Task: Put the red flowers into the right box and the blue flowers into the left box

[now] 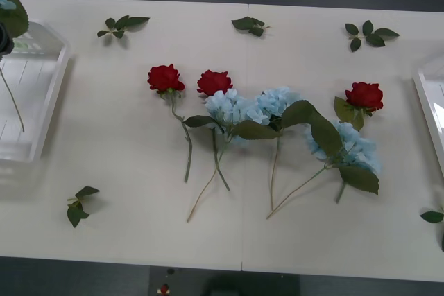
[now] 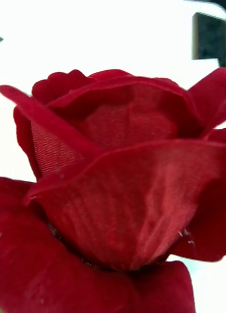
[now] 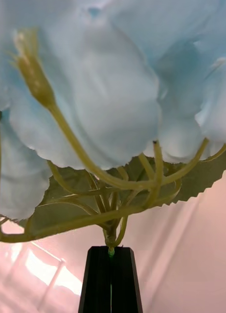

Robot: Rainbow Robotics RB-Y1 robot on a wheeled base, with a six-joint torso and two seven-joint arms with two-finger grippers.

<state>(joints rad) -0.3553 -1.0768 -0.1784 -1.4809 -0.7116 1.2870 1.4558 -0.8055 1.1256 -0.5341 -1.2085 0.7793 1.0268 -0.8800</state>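
Observation:
My left gripper point(image 3: 110, 253) is shut on the stem of a blue flower point(image 3: 118, 73), whose pale petals and leaf spread just beyond the black fingers point(image 3: 98, 283). From the front, that gripper point(image 1: 4, 45) hangs over the far corner of the left box point(image 1: 59, 74), and the held flower's thin stem point(image 1: 12, 98) trails down over the tray. A red flower point(image 2: 118, 186) sits very close to the right wrist camera. Three red flowers point(image 1: 165, 77) point(image 1: 214, 82) point(image 1: 365, 95) and three blue flowers point(image 1: 232, 107) point(image 1: 277, 100) point(image 1: 354, 147) lie mid-table. The right box point(image 1: 424, 112) shows at the right edge.
Loose green leaf sprigs lie along the far side of the table point(image 1: 121, 25) point(image 1: 250, 25) point(image 1: 368, 34), near the front left point(image 1: 78, 207) and at the front right edge point(image 1: 432, 217). The table's front edge point(image 1: 208, 265) runs across the bottom.

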